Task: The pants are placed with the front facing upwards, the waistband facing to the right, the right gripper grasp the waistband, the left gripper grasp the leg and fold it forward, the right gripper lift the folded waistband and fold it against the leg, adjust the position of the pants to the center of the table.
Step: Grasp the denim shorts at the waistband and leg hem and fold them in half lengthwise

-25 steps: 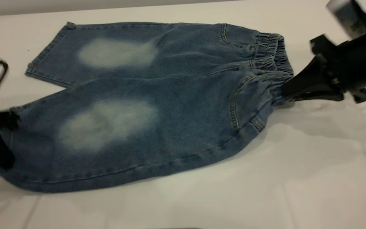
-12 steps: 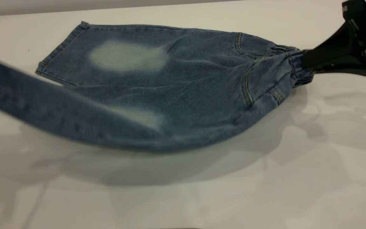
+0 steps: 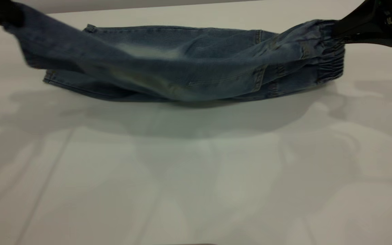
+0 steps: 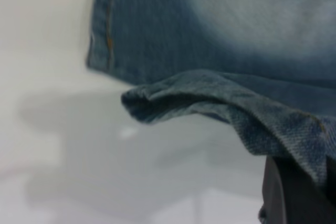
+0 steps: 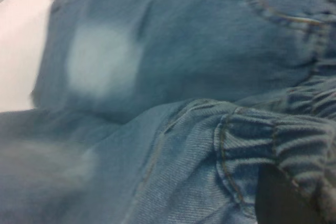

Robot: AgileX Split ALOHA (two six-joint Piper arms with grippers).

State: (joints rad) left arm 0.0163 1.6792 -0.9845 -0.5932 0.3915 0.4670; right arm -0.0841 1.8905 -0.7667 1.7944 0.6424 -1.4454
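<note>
Step in hand: the lengthwise fold. The near leg is being carried over the far leg. The left end effector point(image 3: 2, 13), at about 10 o'clock in the exterior view, is clenching the near leg hem; the right end effector point(image 3: 344, 29), at about 2 o'clock, is clamping the waistband point(image 3: 332, 58). Both are holding their ends off the desk point(image 3: 196, 177), so the pants point(image 3: 182, 68) are hanging between them as a sagging sling over the far half of the desk, with the far leg lying flat underneath.

Next move, as I judge it: lowering both ends together toward 12 o'clock so the lifted hem is landing on the far hem point(image 4: 107, 30) and the waistband halves are stacking, then letting go. Uneven lowering is risking a skewed fold.

Room: wide bare desk toward 6 o'clock; the desk's far edge is running close behind the pants at 12 o'clock, so little margin there.
</note>
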